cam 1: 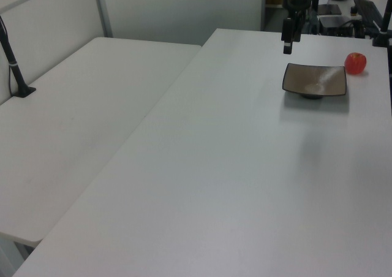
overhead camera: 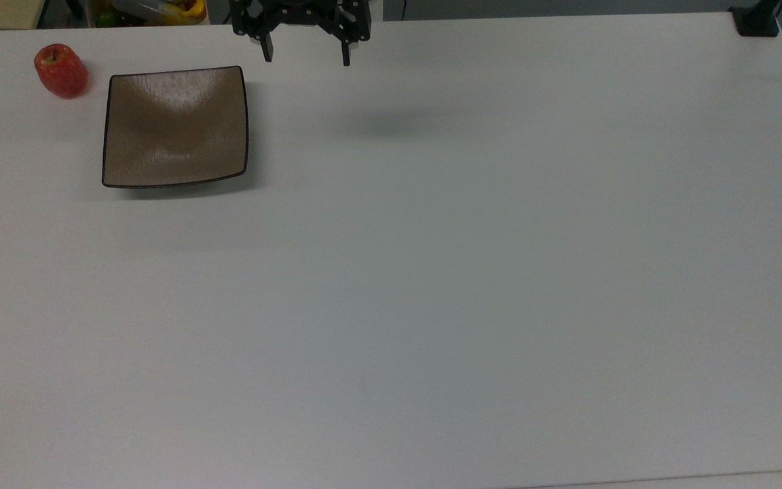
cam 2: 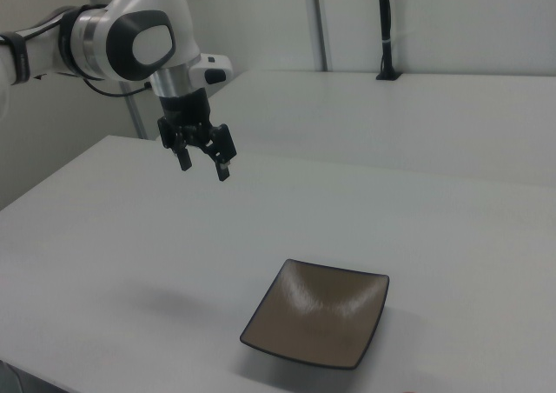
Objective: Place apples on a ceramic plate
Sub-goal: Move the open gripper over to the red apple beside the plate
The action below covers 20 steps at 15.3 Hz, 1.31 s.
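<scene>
Spread, empty hand (overhead camera: 307, 54) hangs above the counter (overhead camera: 432, 272); nothing gripped.
The apple (overhead camera: 61, 70) sits beyond the ceramic plate (overhead camera: 175, 126) from the hand; a low reach could clip the plate's rim; the round fruit may roll.

We see a white tabletop (overhead camera: 432, 305) across most of the frame, a second white table (cam 1: 79, 117) at the left view's left, and pale wall panels (cam 2: 452, 19) behind.

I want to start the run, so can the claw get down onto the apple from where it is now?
Probably yes. The claw hangs open above the table, the apple sits alone beside the ceramic plate, and nothing stands between them.
</scene>
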Motion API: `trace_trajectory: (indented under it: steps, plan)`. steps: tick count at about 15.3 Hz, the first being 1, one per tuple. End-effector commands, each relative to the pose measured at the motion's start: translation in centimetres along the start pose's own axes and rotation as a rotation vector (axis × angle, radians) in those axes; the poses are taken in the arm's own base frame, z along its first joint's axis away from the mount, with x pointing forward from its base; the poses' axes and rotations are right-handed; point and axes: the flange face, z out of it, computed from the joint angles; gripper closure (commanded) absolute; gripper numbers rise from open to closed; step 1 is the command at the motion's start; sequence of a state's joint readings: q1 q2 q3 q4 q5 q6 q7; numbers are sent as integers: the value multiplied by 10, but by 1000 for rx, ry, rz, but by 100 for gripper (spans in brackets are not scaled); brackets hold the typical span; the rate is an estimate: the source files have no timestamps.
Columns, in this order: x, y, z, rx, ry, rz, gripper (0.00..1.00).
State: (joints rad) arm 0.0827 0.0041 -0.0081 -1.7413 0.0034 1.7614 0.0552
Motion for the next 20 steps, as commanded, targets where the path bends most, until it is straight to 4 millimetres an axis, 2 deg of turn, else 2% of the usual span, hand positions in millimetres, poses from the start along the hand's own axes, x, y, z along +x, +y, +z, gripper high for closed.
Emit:
trace_trajectory:
  steps: [1,7,11,13,17,20]
  plan:
    - [-5,10,1,21,16,13,0]
    - [-7,11,-3,21,20,19,0]
    - [-11,29,-13,20,37,48,0]
    - [-13,49,-14,8,35,74,0]
    - [-17,105,-13,-18,44,146,0]
    - [-28,160,-6,-40,25,137,0]
